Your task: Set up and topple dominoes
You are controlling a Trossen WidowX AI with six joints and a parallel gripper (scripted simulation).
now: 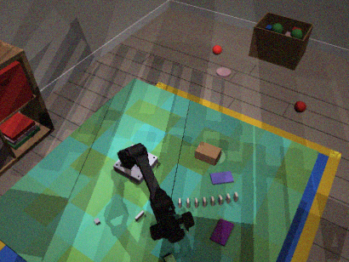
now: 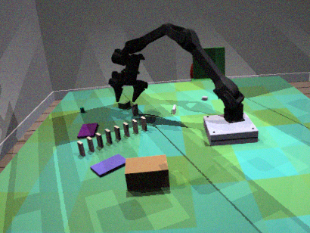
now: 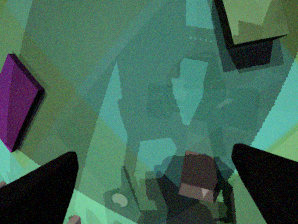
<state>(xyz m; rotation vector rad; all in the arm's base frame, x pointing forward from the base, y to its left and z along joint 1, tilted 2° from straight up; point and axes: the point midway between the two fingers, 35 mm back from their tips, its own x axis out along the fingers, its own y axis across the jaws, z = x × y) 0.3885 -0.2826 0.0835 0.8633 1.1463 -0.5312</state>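
Observation:
A row of several pale dominoes [image 1: 204, 202] [image 2: 117, 132] stands upright and evenly spaced on the mat. Another domino [image 2: 134, 110] [image 3: 198, 172] stands alone, away from the row's end nearest the arm; the gripper hides it in the top view. A white domino-like block [image 1: 140, 216] [image 2: 174, 110] lies apart, nearer the base; whether it is on its side is hard to tell. My gripper [image 2: 126, 100] [image 3: 158, 156] is open and empty, pointing down above the mat. The lone domino is below the fingers, not gripped. In the top view the arm hides the fingertips.
A purple slab [image 1: 222, 232] [image 2: 88, 130] [image 3: 16, 105] and a blue-violet slab [image 1: 221, 178] [image 2: 109, 165] lie on opposite sides of the row. A brown box [image 1: 208, 153] [image 2: 147, 174], green block [image 1: 169, 258] [image 2: 124, 105] [image 3: 255, 20] and small white piece [image 1: 97, 221] [image 2: 204, 98] are also there.

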